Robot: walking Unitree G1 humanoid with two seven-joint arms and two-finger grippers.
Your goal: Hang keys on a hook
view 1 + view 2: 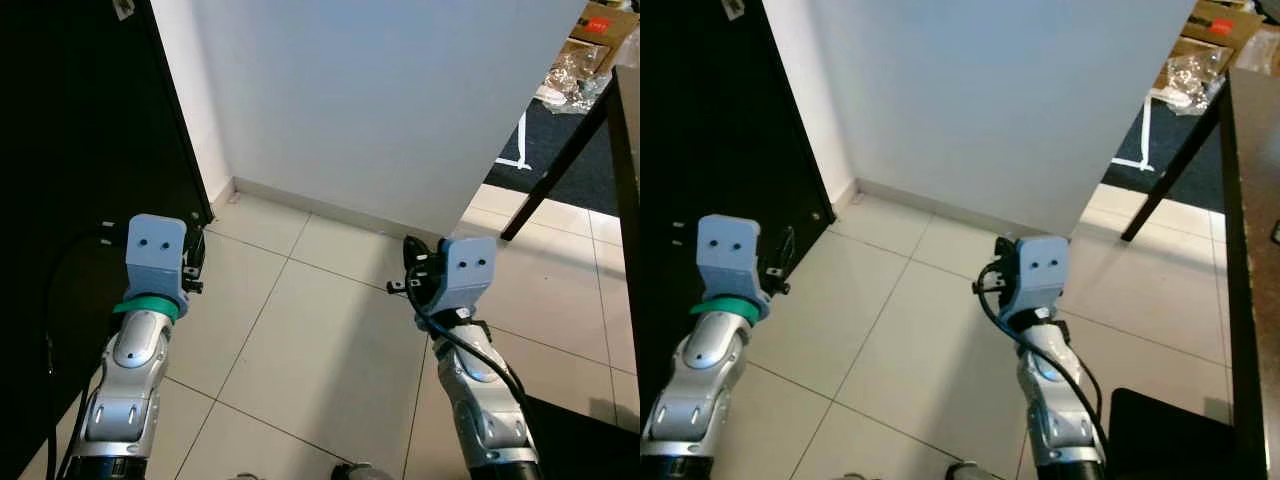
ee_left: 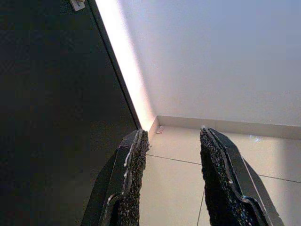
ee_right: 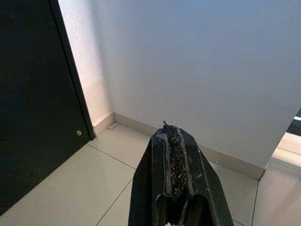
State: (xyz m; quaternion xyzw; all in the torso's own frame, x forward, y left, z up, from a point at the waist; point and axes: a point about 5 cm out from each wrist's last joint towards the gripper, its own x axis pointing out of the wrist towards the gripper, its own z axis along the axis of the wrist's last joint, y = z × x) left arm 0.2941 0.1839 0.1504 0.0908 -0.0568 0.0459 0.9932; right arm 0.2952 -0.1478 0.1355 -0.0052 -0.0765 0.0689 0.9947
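Both arms are held out high over a tiled floor, pointing toward a white wall. My left gripper (image 2: 171, 155) is open, its two black fingers (image 2: 134, 169) apart with bare floor between them. It sits beside a black door. My right gripper (image 3: 175, 141) is shut, its fingers pressed together with nothing seen between them. The left wrist block (image 1: 155, 250) and the right wrist block (image 1: 468, 268) partly hide the fingers in the head views.
A black door (image 1: 80, 150) stands on the left, close to my left arm. A white wall (image 1: 380, 100) with a skirting board lies ahead. A dark table leg (image 1: 560, 165) slants at the right, with a dark rug and clutter (image 1: 580, 60) behind it.
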